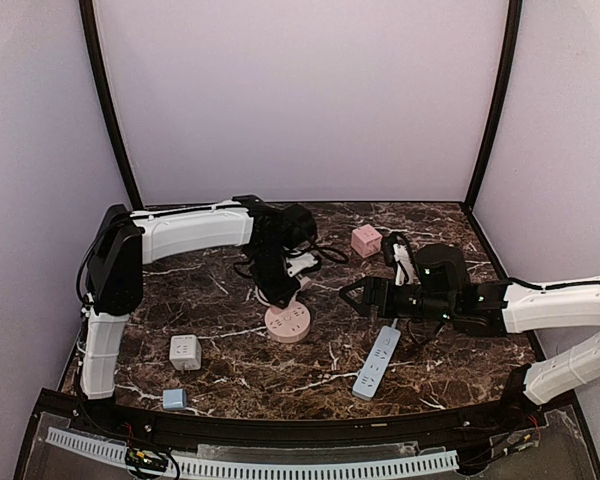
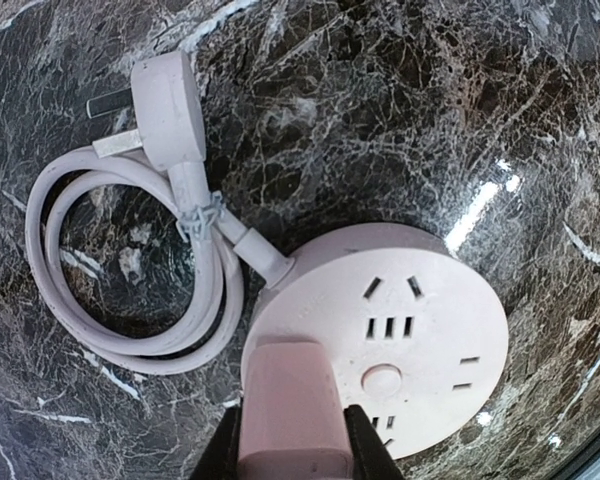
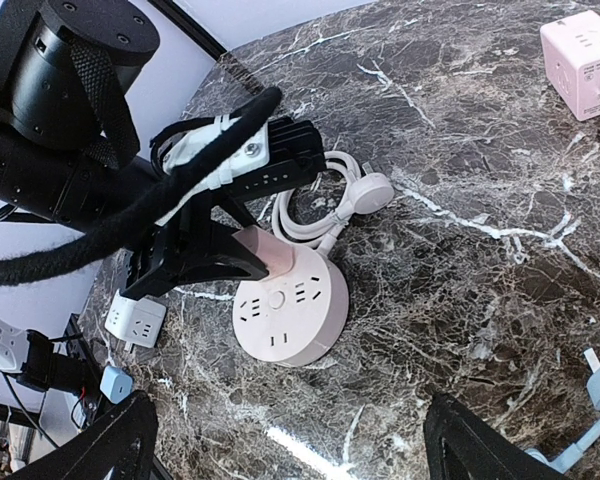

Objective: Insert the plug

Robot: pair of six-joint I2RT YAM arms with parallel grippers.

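Left gripper (image 2: 290, 448) clamped tight on pink plug (image 2: 285, 385), which is at the far rim of round pink socket (image 2: 420, 330), mid-frame on worktop (image 1: 230, 370). Right gripper (image 1: 352, 294) wide open, empty, right of socket.

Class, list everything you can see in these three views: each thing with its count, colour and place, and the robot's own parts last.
round socket hub: one, pink, middle of the table
pink plug: one, pink, held over the hub's edge
coiled cord: one, pale pink, tied, joined to the hub, lying beside it
pink cube: one, pink, far side, centre
white cube: one, white, near left
blue cube: one, light blue, near left edge
long power strip: one, pale blue, near right of centre
table: one, dark marble
left claw: one, black, shut on the pink plug
right claw: one, black, open, right of the hub
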